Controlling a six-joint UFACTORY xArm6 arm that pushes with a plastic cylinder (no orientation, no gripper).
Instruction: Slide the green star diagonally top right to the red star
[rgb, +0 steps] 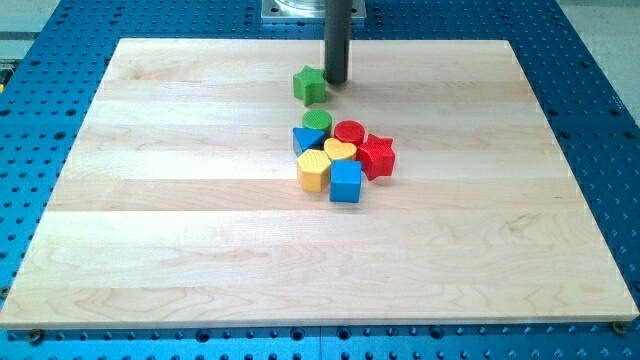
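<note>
The green star (310, 85) lies near the view's top centre of the wooden board (150, 200). My tip (336, 81) stands just to the star's right, touching or almost touching it. The red star (377, 156) lies lower and to the right, at the right edge of a tight cluster of blocks. The green star is apart from that cluster, above its left side.
The cluster holds a green round block (317, 122), a red round block (349, 132), a blue block (305, 139), a yellow heart (340, 151), a yellow hexagon-like block (314, 171) and a blue cube (346, 182). A blue perforated table (60, 60) surrounds the board.
</note>
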